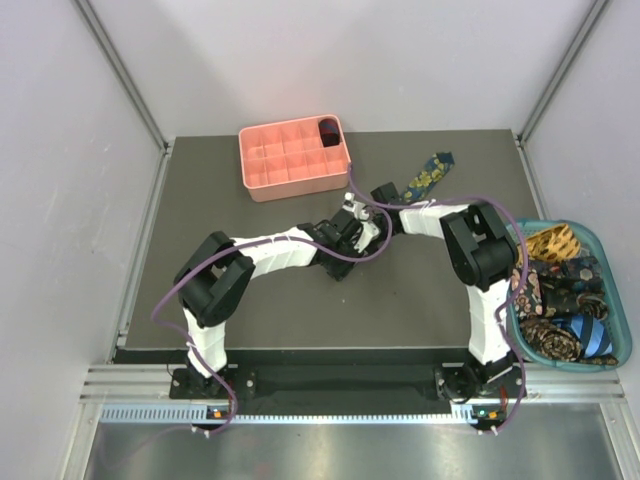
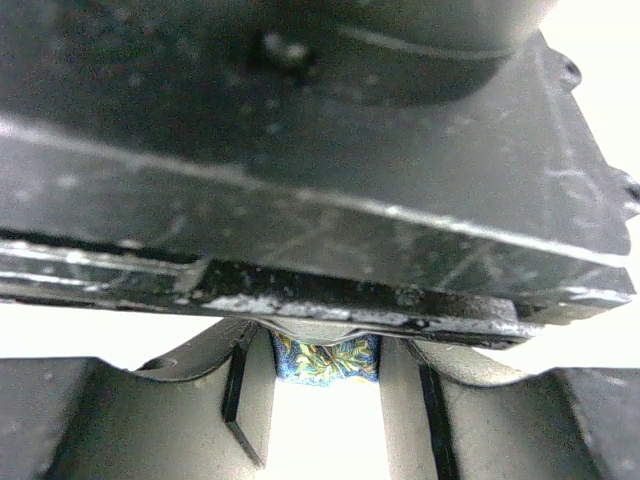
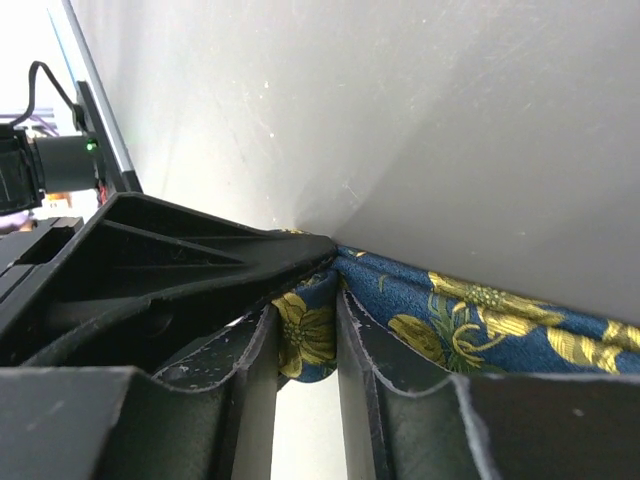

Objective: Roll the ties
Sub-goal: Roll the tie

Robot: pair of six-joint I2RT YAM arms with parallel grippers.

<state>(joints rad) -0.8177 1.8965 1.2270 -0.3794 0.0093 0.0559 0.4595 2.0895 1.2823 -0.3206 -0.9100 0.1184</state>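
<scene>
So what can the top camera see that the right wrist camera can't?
Only the top camera shows the pink tray with a dark roll in its corner slot, and the teal basket full of ties. Only the right wrist camera shows, up close, the right end effector pinching a fold of the floral tie, yellow flowers and all. Both show that tie; the top camera sees its loose pointed tip lying on the table.
</scene>
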